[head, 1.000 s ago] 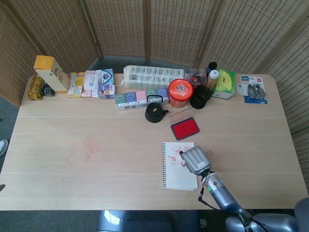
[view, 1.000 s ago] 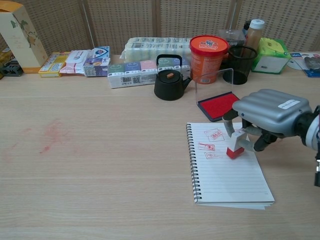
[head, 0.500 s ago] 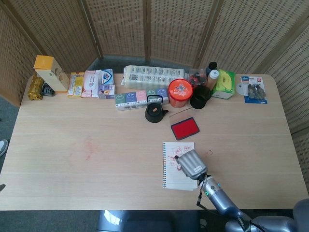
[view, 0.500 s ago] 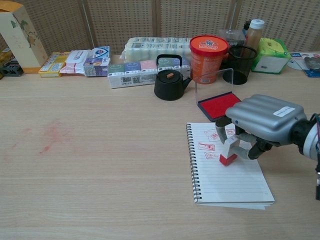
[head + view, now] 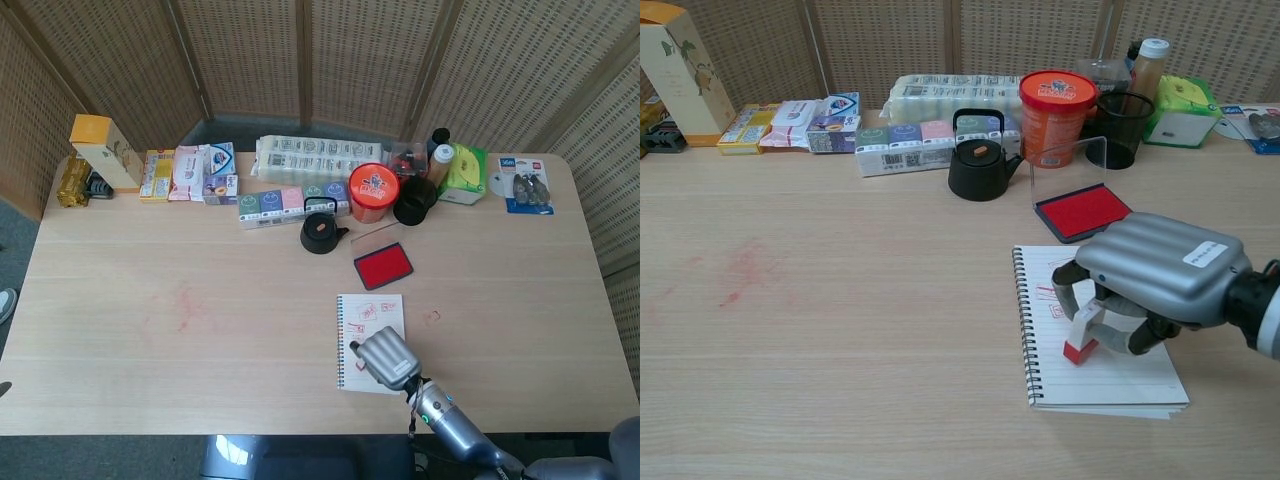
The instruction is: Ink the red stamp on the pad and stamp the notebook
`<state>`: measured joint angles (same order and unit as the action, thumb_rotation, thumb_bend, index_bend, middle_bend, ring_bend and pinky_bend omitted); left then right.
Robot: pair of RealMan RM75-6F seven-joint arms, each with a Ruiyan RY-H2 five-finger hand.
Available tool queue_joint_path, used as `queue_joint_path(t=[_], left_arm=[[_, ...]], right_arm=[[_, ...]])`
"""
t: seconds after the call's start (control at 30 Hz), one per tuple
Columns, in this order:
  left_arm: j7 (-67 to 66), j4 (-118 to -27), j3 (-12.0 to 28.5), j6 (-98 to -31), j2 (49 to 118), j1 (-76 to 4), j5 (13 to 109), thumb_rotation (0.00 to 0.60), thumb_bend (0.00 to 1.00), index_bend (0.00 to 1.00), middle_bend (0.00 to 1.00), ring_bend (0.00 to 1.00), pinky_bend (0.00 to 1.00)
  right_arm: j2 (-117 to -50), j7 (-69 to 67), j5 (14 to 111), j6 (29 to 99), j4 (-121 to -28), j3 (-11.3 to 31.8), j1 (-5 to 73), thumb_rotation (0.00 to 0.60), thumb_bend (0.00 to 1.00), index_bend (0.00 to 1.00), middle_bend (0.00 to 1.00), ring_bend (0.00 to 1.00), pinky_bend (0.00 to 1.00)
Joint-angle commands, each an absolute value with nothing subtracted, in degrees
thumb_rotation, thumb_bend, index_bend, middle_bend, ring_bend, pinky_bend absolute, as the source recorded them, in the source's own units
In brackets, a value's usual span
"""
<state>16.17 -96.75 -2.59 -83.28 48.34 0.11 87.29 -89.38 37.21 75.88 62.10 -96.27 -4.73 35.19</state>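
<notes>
Right hand (image 5: 1145, 290) of mine grips the red stamp (image 5: 1081, 336), tilted, with its red end just above the notebook's lower half.

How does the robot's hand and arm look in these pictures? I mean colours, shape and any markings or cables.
Only the right hand shows: a silver-grey ribbed metallic shell with a small white label and dark fingers underneath. In the head view, its forearm is a glossy grey-blue tube with a green light at the wrist and a thin black cable beside it.
</notes>
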Motion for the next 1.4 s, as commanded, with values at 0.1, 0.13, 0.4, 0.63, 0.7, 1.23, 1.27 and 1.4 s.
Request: queue_joint_path(t=[0.1, 0.13, 0.4, 0.63, 0.7, 1.23, 1.27, 1.4], left_arm=[[16.01, -96.81, -2.59, -83.14, 48.36, 0.05, 87.19, 0.6, 0.03, 0.0, 0.0, 0.0, 0.04], [15.98, -96.84, -2.58, -83.12, 48.35, 0.04, 87.19, 0.6, 0.03, 0.0, 0.0, 0.0, 0.04], [15.9, -96.9, -2.65, -83.3, 48.41, 0.14, 87.28, 0.6, 0.03, 0.0, 0.0, 0.0, 0.04], [15.93, -96.85, -2.66, -83.24, 48.45, 0.1, 87.31, 0.6, 0.03, 0.0, 0.0, 0.0, 0.04], [15.89, -96.86, -2.65, -83.16, 48.45, 0.07, 87.25, 0.6, 0.03, 0.0, 0.0, 0.0, 0.04], [15.41, -97.02, -2.7, -82.92, 48.57, -0.02, 87.14, 0.6, 0.03, 0.0, 0.0, 0.0, 0.04], [15.44, -97.01, -2.7, -82.95, 48.57, 0.0, 87.14, 0.6, 0.03, 0.0, 0.0, 0.0, 0.04], [15.48, -96.93, -2.69, -82.93, 48.61, 0.02, 87.05, 0.6, 0.03, 0.0, 0.0, 0.0, 0.04]], right_arm=[[-89.14, 36.9, 77.19, 61.86, -96.7, -5.3, 34.74, 0.6, 0.48, 0.57, 0.94, 1.0, 1.0], [-89.14, 36.82, 77.44, 61.81, -96.67, -5.38, 34.64, 0.6, 0.48, 0.57, 0.94, 1.0, 1.0], [-89.46, 36.51, 78.47, 61.45, -95.77, -5.2, 34.07, 0.6, 0.48, 0.57, 0.94, 1.0, 1.0], [-89.91, 35.5, 78.98, 61.18, -94.13, -4.95, 33.48, 0.6, 0.48, 0.57, 0.94, 1.0, 1.0], [-90.12, 35.06, 79.28, 61.12, -93.57, -5.07, 33.25, 0.6, 0.48, 0.57, 0.94, 1.0, 1.0], [-92.34, 31.38, 81.7, 60.23, -88.1, -5.67, 31.73, 0.6, 0.48, 0.57, 0.94, 1.0, 1.0], [-92.42, 31.25, 81.75, 60.11, -87.84, -5.66, 31.66, 0.6, 0.48, 0.57, 0.94, 1.0, 1.0], [-92.69, 30.65, 81.9, 59.9, -87.04, -5.43, 31.46, 0.6, 0.48, 0.57, 0.94, 1.0, 1.0]])
